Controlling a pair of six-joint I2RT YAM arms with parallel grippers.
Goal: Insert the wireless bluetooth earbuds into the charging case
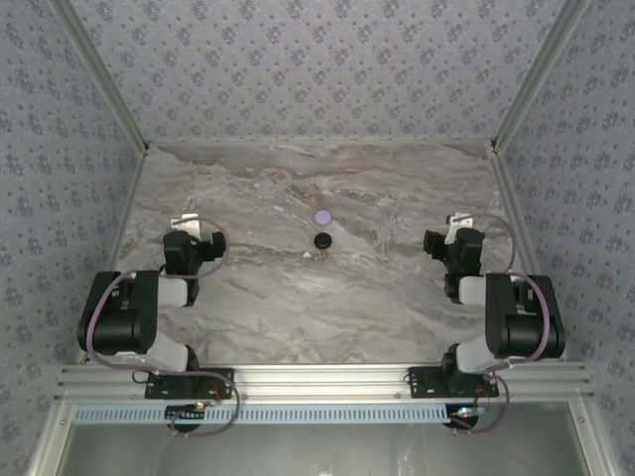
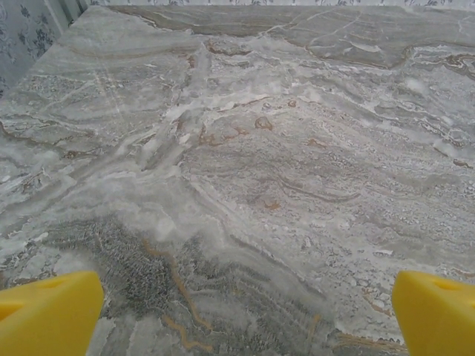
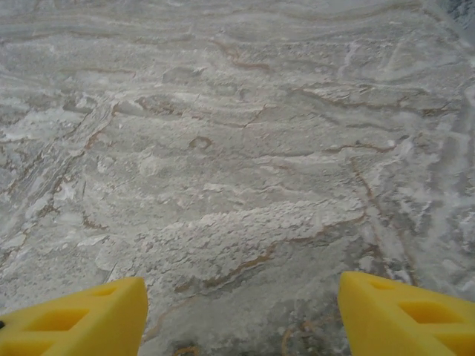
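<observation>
Two round coin-like pucks lie at the table's centre in the top view, a pale lilac puck (image 1: 322, 215) farther back and a black puck (image 1: 322, 240) just in front of it. The tiny earbuds are too small to make out. My left gripper (image 1: 195, 236) hovers low at the left, well apart from the pucks. Its yellow fingers (image 2: 48, 311) are spread wide over bare marble, so the left gripper (image 2: 245, 311) is open. My right gripper (image 1: 448, 240) mirrors it at the right. Its yellow fingers (image 3: 404, 315) are also wide apart, and the right gripper (image 3: 241, 315) is open and holds nothing.
The marble table (image 1: 298, 297) is enclosed by patterned walls at the left, right and back. An aluminium rail (image 1: 317, 379) with both arm bases runs along the near edge. Open tabletop separates each gripper from the pucks.
</observation>
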